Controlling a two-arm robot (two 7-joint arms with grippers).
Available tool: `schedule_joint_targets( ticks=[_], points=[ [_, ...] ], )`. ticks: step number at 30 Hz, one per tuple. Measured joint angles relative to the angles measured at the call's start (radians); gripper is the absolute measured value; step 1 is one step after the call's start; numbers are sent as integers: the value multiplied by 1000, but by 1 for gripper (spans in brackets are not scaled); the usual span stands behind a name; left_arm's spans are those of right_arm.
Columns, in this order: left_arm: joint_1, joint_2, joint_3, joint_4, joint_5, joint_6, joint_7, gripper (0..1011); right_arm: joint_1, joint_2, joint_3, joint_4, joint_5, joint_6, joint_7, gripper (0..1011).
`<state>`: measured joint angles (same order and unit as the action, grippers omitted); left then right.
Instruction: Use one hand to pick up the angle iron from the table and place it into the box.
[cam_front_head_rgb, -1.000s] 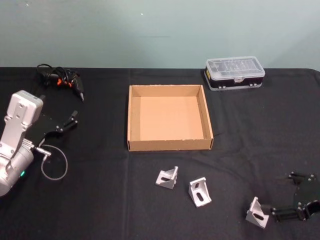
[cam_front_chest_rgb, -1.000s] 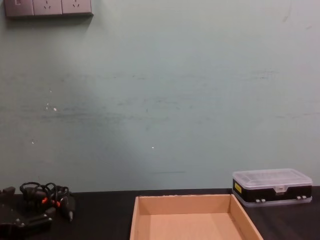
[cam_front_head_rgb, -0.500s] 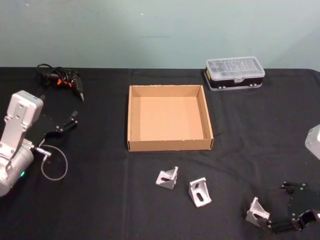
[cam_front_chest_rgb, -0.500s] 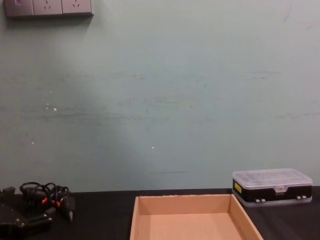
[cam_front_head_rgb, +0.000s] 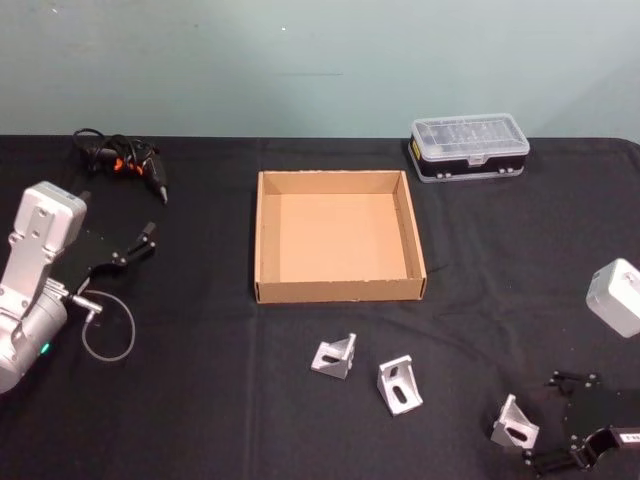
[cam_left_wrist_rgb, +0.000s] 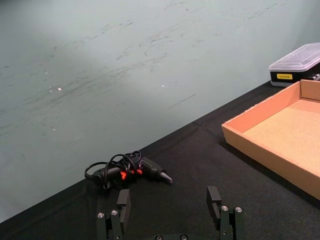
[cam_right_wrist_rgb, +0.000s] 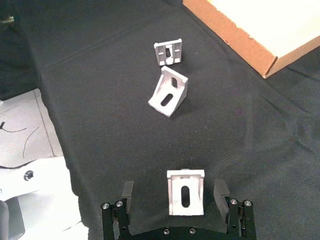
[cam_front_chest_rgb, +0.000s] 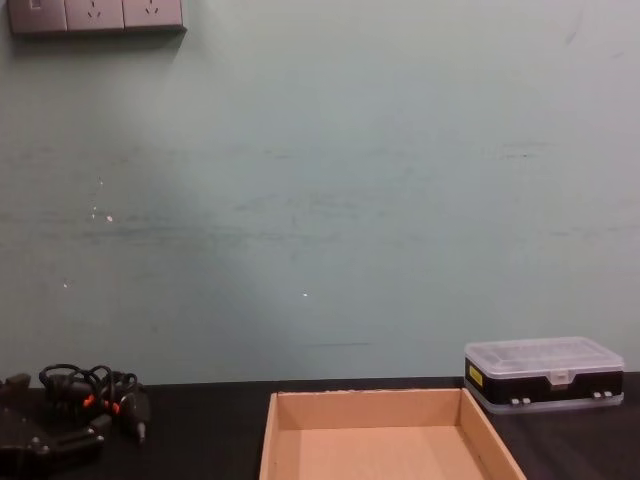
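Observation:
Three silver angle irons lie on the black table (cam_front_head_rgb: 200, 400) in front of the tan box (cam_front_head_rgb: 338, 290). The rightmost angle iron (cam_front_head_rgb: 514, 425) (cam_right_wrist_rgb: 185, 192) stands between the fingers of my right gripper (cam_front_head_rgb: 545, 421) (cam_right_wrist_rgb: 174, 190), which is open, with a gap on each side. The other two angle irons (cam_front_head_rgb: 334, 356) (cam_front_head_rgb: 399, 384) rest farther left; the right wrist view shows both of them (cam_right_wrist_rgb: 169, 52) (cam_right_wrist_rgb: 169, 92). My left gripper (cam_front_head_rgb: 130, 246) (cam_left_wrist_rgb: 169, 200) sits open and parked at the table's left. The box (cam_front_chest_rgb: 370, 397) (cam_left_wrist_rgb: 265, 155) holds nothing.
A clear-lidded black organiser case (cam_front_head_rgb: 469, 146) (cam_front_chest_rgb: 545, 372) stands behind the box to the right. A tangle of black cables with orange bits (cam_front_head_rgb: 120, 160) (cam_left_wrist_rgb: 125, 169) lies at the back left. A thin cable loop (cam_front_head_rgb: 108, 330) lies near the left arm.
The right gripper has tipped down and slid forward so its open fingers now straddle the rightmost angle iron; its grey wrist block has come into the head view. The left arm is unmoved.

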<state>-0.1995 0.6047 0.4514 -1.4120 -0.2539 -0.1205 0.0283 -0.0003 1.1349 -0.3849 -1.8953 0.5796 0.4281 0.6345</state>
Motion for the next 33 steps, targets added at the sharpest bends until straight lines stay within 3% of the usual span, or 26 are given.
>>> schedule_joint_targets(
  ticks=[16, 33],
  points=[
    [0, 0, 0, 0, 0, 0, 0, 1000, 75, -49, -64, 60, -55, 0, 38, 1004],
    [0, 0, 0, 0, 0, 0, 0, 1000, 114, -89, -104, 104, -85, -18, 55, 1004]
  ],
)
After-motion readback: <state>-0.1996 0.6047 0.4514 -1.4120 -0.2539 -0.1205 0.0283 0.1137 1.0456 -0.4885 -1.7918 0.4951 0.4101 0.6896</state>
